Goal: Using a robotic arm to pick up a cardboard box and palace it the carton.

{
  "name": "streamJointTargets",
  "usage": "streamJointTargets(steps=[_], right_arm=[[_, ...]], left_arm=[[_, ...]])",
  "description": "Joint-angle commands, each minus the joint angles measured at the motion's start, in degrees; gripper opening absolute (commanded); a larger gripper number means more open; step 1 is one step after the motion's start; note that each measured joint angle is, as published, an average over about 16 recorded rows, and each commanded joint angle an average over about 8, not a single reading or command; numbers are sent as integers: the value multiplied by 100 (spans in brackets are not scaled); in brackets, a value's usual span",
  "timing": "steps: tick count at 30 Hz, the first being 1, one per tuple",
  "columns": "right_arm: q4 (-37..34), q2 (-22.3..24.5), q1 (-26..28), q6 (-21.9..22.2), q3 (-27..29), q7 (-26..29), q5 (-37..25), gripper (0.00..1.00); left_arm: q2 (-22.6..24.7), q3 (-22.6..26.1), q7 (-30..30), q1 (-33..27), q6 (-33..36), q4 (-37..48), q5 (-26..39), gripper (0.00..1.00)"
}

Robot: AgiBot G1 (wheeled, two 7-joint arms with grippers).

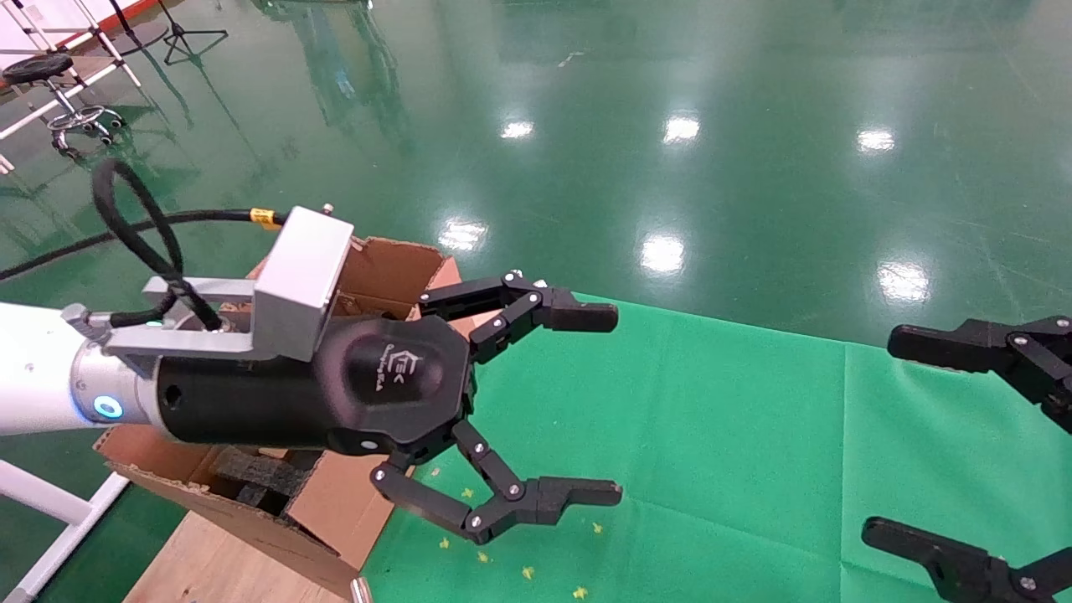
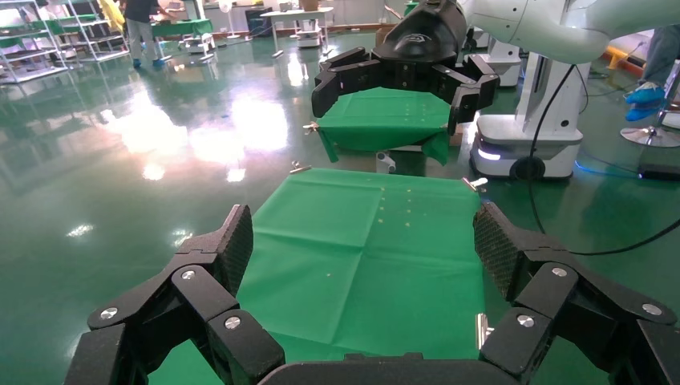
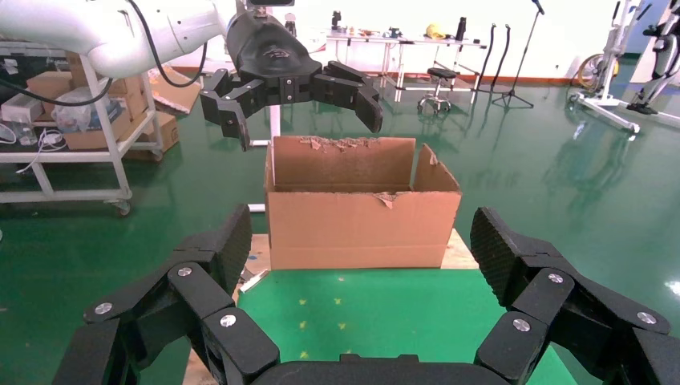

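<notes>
My left robotic arm [image 1: 50,377] reaches across the carton [image 1: 394,268], a large brown box with torn flaps and black foam [image 1: 260,477] inside. Its gripper [image 1: 603,402] is open and empty, above the edge of the green cloth beside the carton. In the right wrist view the left gripper [image 3: 301,104] hovers over the carton [image 3: 361,216]. My right gripper [image 1: 904,435] is open and empty at the right edge. It shows in the left wrist view [image 2: 397,92]. No small cardboard box is on the cloth.
A green cloth [image 1: 712,452] covers the table [image 1: 209,569], whose wooden top shows under the carton. Small yellow marks [image 1: 528,572] dot the cloth. A shiny green floor [image 1: 670,126] surrounds it. A stool [image 1: 50,92] stands far left. Shelves [image 3: 72,136] and another table [image 2: 385,120] stand farther off.
</notes>
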Motion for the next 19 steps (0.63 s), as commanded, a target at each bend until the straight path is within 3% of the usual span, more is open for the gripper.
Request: streamJointTargets(steps=[1,19], right_arm=[[0,0,0,0,0,0,0,100],[0,0,0,0,0,0,0,100]], left_arm=[[0,0,0,0,0,0,0,100],[0,0,0,0,0,0,-1,100]])
